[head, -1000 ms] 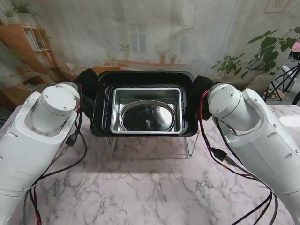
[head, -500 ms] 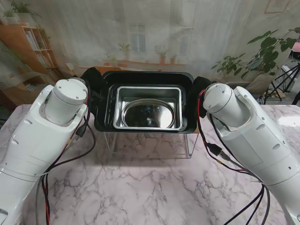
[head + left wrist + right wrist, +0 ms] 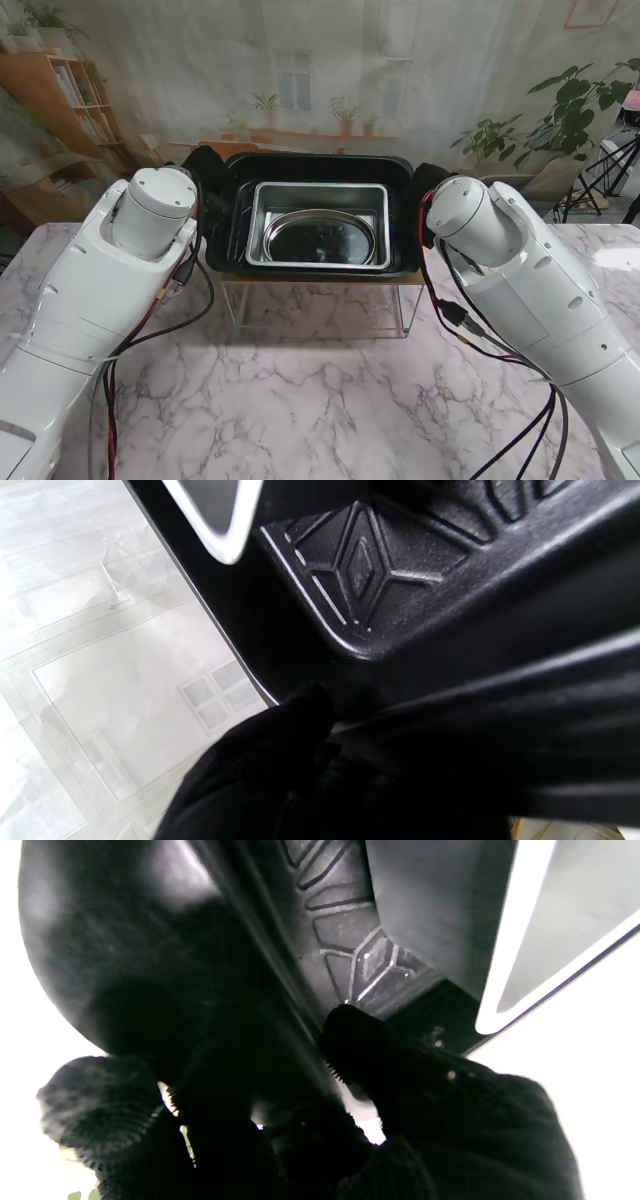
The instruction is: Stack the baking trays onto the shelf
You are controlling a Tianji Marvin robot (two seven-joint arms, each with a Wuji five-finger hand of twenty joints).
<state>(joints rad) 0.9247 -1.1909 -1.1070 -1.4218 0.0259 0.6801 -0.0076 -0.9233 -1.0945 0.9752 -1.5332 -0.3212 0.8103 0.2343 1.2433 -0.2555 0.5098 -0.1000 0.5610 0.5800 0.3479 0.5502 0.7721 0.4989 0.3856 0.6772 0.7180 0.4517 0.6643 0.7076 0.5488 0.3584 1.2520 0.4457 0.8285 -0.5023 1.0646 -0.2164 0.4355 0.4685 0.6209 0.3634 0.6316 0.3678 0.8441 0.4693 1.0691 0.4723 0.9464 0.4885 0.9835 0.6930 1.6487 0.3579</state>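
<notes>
Nearest to me, the marble table top (image 3: 330,400) lies bare between the 2 white arms, with red and black cables hanging from each wrist. Farther from me stands a clear-legged shelf (image 3: 320,281) with a thin wooden board. Just above that board my hands hold the black baking tray (image 3: 318,166); its near edge runs along the board's front edge. Inside it nests a silver rectangular tray (image 3: 376,202), and inside that a round silver pan (image 3: 318,240), so 3 pieces sit stacked.

The left hand (image 3: 202,172), gloved in black, is at the black tray's left end. In the left wrist view its fingers (image 3: 280,750) are curled up against the tray's rim beside an embossed diamond pattern, holding the edge. The right hand (image 3: 432,190), also gloved, is at the tray's right end. In the right wrist view its fingers (image 3: 370,1050) are on both sides of the rim, with the silver tray's bright lip showing beyond. Farthest off are a painted backdrop and leafy plants (image 3: 560,110).
</notes>
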